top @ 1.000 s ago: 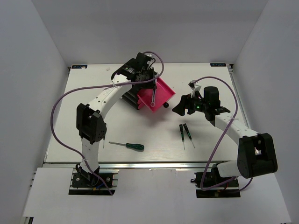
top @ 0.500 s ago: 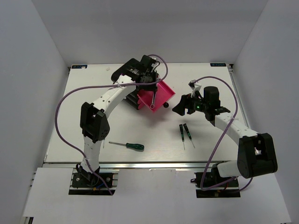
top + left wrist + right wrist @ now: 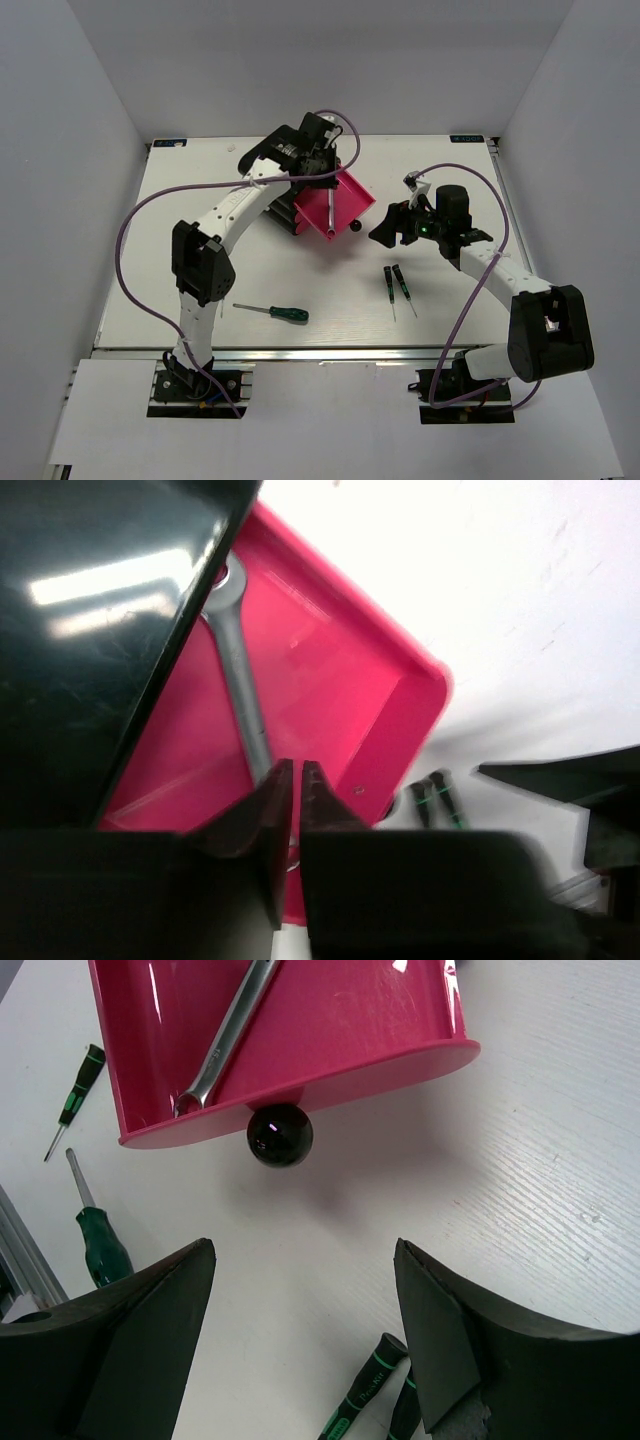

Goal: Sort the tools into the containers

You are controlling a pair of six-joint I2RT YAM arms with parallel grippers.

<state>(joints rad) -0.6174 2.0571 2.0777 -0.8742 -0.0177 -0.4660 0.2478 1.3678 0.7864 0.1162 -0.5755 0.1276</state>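
Note:
The pink drawer [image 3: 352,195] is pulled out of the black box [image 3: 287,212], its black knob [image 3: 355,228] facing the right arm. The silver wrench [image 3: 330,205] lies inside it, also seen in the left wrist view [image 3: 240,670] and right wrist view [image 3: 225,1040]. My left gripper [image 3: 297,772] hovers over the drawer [image 3: 330,690] with fingers together and nothing between them, the wrench passing beneath. My right gripper [image 3: 302,1250] is open and empty, just short of the knob [image 3: 280,1135]. Two precision screwdrivers [image 3: 396,281] lie near it. The green-handled screwdriver [image 3: 280,313] lies front left.
In the right wrist view, a third precision screwdriver [image 3: 78,1080] lies beside the drawer's left corner, with the green screwdriver [image 3: 100,1240] below it. The box's glossy black top [image 3: 90,630] fills the left of the left wrist view. A metal rail [image 3: 330,355] runs along the table's near edge.
My left gripper has shifted slightly right and back over the drawer. The wrench stays in the drawer. The right arm has not moved.

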